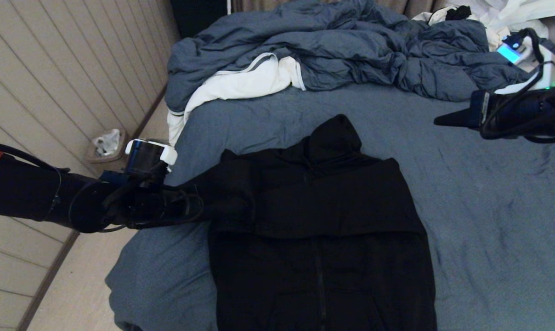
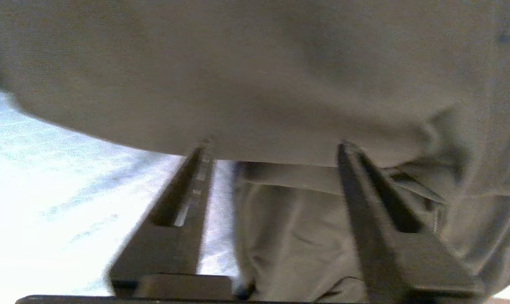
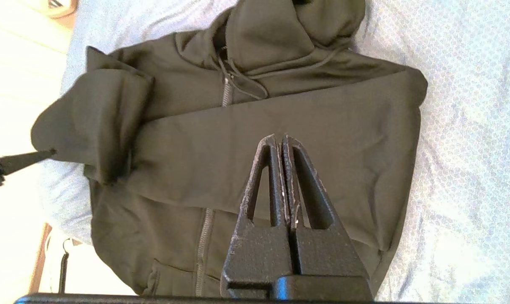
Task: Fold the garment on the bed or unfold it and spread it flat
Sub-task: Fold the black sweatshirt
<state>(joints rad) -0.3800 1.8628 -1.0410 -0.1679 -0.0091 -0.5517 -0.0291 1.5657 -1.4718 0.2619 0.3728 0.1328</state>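
The black garment (image 1: 319, 220) lies face up on the bed (image 1: 489, 207), hood away from me, one sleeve (image 3: 280, 118) folded across its chest. My left gripper (image 1: 197, 200) is at the garment's left shoulder, where the other sleeve bunches up. In the left wrist view its fingers (image 2: 200, 177) stand apart, so the left gripper (image 2: 274, 147) is open, with dark cloth lying between and past the tips. My right gripper (image 1: 439, 122) hangs above the bed to the right of the hood. The right gripper (image 3: 280, 137) is shut on nothing, well above the folded sleeve.
A crumpled blue-grey duvet (image 1: 351, 50) with white lining (image 1: 245, 82) fills the far side of the bed. White clothing (image 1: 512, 9) lies at the far right corner. The bed's left edge drops to the floor, where a small waste bin sits by the panelled wall.
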